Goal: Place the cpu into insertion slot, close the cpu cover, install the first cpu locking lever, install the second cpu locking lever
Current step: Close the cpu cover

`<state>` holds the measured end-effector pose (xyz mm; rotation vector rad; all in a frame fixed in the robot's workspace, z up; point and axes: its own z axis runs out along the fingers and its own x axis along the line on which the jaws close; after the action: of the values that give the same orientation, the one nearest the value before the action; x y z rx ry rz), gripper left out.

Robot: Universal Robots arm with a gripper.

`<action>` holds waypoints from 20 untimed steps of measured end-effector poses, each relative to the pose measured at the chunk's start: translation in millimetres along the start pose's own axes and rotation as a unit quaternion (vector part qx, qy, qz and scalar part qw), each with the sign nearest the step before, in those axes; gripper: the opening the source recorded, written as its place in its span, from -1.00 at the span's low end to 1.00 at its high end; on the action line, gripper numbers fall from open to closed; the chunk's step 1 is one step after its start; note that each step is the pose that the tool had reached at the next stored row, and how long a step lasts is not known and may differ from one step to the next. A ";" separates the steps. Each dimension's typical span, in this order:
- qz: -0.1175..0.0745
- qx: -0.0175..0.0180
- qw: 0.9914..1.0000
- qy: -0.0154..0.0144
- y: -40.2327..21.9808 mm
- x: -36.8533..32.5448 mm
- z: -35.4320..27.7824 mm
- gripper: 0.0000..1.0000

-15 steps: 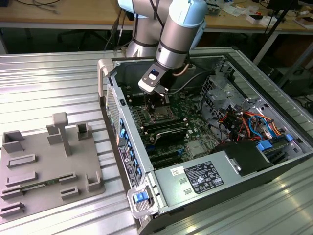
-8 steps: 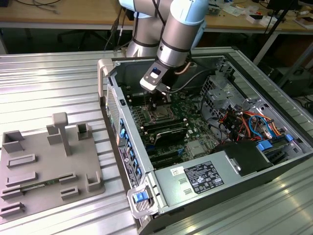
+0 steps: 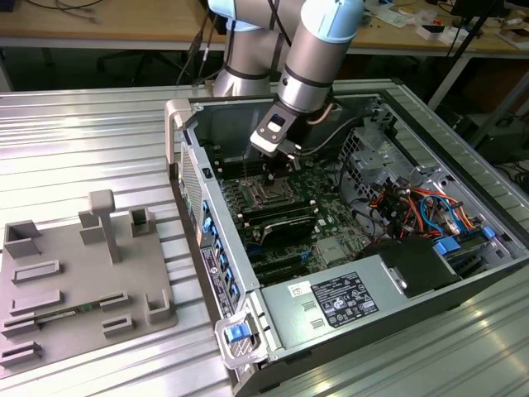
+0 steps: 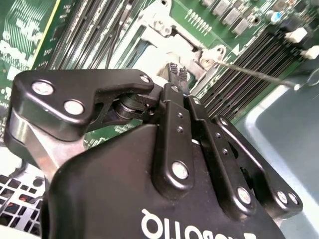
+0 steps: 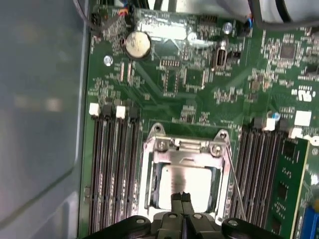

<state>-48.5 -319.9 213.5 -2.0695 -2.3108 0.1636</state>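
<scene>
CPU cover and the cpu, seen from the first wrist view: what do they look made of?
The cpu cover looks like thin stamped sheet metal with a bright silver finish, judging by the glare along its flat rim. The cpu top appears to be a duller metal, matte or brushed: pale grey, even, with only a soft sheen.

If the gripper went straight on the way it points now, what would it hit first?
Most likely the cpu, its silver top showing through the window of the cpu cover: the gripper, jaws shut, points at it in the first wrist view. The gap left is unclear.
</scene>
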 end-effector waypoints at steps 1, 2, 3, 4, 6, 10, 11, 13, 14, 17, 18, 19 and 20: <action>-0.002 -0.002 1.000 0.000 1.9 -0.2 -0.1 -0.78; -0.004 -0.005 1.000 -0.001 2.5 -0.2 -0.2 -0.78; -0.005 -0.010 1.000 -0.002 2.6 -0.2 -0.1 -0.78; -0.006 -0.017 1.000 -0.002 2.7 -0.2 0.0 -0.78; -0.008 -0.033 0.999 -0.005 2.7 -0.1 0.0 -0.78; -0.009 -0.056 0.998 -0.007 1.6 0.0 -1.3 -0.78; -0.009 -0.057 0.998 -0.007 1.0 0.0 -2.6 -0.78; -0.009 -0.057 0.998 -0.008 -0.3 0.0 -5.2 -0.78; -0.009 -0.057 0.998 -0.008 -0.7 0.0 -5.5 -0.78; -0.009 -0.057 0.998 -0.008 -3.4 0.3 -5.4 -0.78; -0.009 -0.057 0.998 -0.008 -3.9 0.4 -5.3 -0.78; -0.009 -0.057 0.998 -0.008 -4.1 0.4 -5.3 -0.78; -0.009 -0.057 0.998 -0.008 -4.2 0.4 -5.3 -0.78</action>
<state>-52.2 -319.6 219.2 -2.1056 -2.4001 0.0473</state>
